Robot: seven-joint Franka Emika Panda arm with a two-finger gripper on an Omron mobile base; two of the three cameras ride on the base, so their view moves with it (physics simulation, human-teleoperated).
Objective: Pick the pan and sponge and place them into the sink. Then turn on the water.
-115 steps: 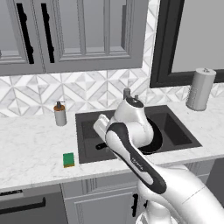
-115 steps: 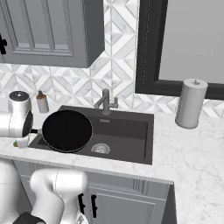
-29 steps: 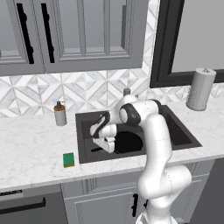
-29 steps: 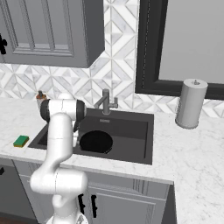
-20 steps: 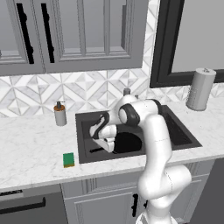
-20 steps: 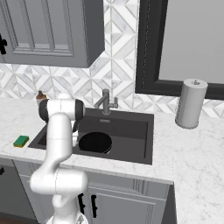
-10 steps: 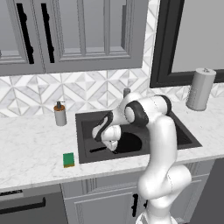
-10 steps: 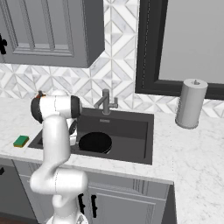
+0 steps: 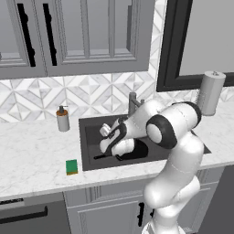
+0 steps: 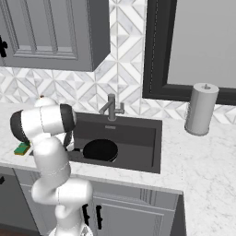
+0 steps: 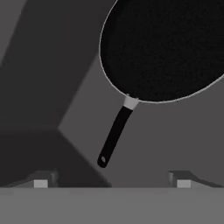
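Observation:
The black pan (image 11: 166, 48) lies flat on the floor of the dark sink (image 9: 87, 137), and its long handle (image 11: 113, 135) points toward my hand. My gripper (image 11: 111, 183) hovers well above the handle, open, with nothing between its fingertips (image 11: 41, 183). In the left base view the gripper (image 9: 106, 137) hangs above the basin's left half, over the pan (image 9: 139, 150). The right base view shows the pan (image 10: 100, 150) near the basin's middle. The green sponge (image 9: 71, 166) rests on the counter left of the sink, near the front edge, and my arm partly hides the sponge (image 10: 21, 148) in the right base view.
A grey faucet (image 9: 132, 103) stands at the sink's back edge, with no stream running from it. A soap dispenser (image 9: 62, 119) stands at the back left of the counter. A paper towel roll (image 10: 201, 109) stands right of the sink. Cabinets hang above.
The jaws have spread wide and let go of the pan's handle; the pan now lies free in the sink. The hand has drawn back from it.

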